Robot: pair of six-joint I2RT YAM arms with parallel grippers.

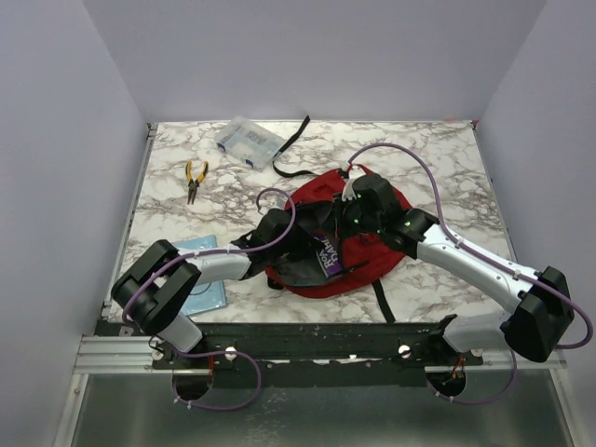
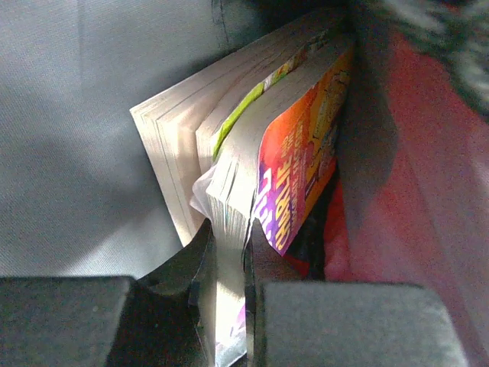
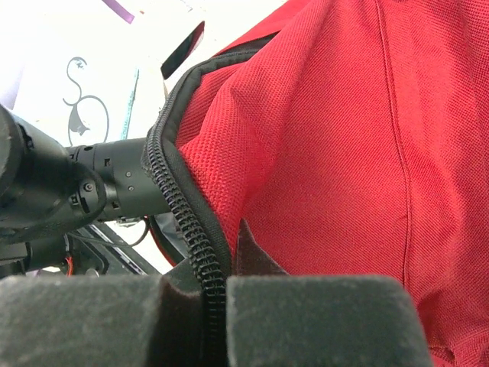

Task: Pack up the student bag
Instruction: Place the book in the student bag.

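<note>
My right pincer (image 3: 210,313) pinches the coarse black zip edge (image 3: 183,206) of the dark red soft fabric backpack (image 1: 365,265) lying mid-table, while my left pincer (image 2: 227,306) clamps the glossy orange paperback (image 2: 294,168) inside it, tight against the smooth grey lining (image 2: 76,153).

Count: 1 dark red fabric backpack (image 1: 372,256), 1 clear plastic box (image 1: 248,142), 1 pair of yellow-handled pliers (image 1: 195,179), 1 light blue flat book (image 1: 209,293) on the counter (image 1: 438,168). Inside the backpack, at least 2: orange-covered paperback book (image 2: 302,160), green-covered paperback book (image 2: 241,111). 2 grippers: left gripper (image 2: 229,306), right gripper (image 3: 206,321).
</note>
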